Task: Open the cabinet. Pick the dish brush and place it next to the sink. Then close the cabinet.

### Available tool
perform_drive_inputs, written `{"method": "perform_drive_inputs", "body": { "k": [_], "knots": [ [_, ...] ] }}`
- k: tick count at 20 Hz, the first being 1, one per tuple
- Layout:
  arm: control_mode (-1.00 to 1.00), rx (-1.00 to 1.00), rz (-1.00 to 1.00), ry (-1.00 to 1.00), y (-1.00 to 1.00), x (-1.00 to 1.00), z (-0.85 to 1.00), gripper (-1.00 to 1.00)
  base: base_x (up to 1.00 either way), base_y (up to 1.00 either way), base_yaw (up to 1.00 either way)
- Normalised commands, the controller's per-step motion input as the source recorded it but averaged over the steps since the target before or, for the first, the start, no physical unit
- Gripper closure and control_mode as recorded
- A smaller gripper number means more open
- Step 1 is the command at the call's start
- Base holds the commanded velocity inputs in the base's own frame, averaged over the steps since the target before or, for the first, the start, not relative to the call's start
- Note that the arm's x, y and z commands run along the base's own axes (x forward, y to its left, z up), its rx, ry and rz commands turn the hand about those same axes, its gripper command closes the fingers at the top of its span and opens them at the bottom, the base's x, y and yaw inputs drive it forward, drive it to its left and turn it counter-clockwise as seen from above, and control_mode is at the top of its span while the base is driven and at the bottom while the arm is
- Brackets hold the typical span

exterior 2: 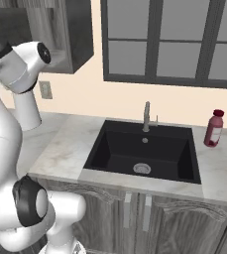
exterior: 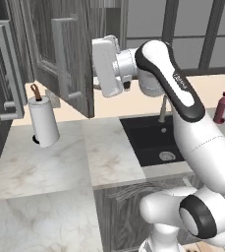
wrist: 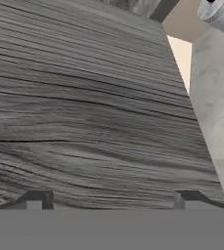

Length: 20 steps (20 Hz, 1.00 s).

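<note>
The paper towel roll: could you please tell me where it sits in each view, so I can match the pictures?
Left base view: paper towel roll upright on the counter at left, below the open cabinet door.
Right base view: I cannot make it out.
Hand view: its end at the top right corner.
Shared landmark: the sink.

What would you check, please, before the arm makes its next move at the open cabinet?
1. Cabinet door swung open: ok, it stands out from the wall over the counter.
2. Gripper open: ok, in the hand view the two finger tips sit wide apart with nothing between them.
3. Dish brush located: cannot tell, the hand view faces grey wood grain at close range.
4. Landing spot beside the sink: ok, bare marble counter lies to one side of the basin.
5. Paper towel roll out of the way: ok, it stands upright on the counter below the door, apart from the arm.
</note>
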Motion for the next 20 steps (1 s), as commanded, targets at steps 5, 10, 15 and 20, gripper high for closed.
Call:
{"method": "perform_drive_inputs", "body": {
  "k": [5,10,15,20],
  "knots": [
    [-1.0,-0.06,-0.01,-0.05,0.59,-0.02,-0.02,-1.0,0.0,0.0,0.0],
    [-1.0,0.0,0.0,0.01,0.15,0.15,0.0,-1.0,0.0,0.0,0.0],
    [-1.0,-0.05,0.0,0.01,-0.45,0.07,0.01,-1.0,0.0,0.0,0.0],
    [-1.0,-0.13,0.0,-0.05,-0.43,0.0,0.12,-1.0,0.0,0.0,0.0]
  ]
}}
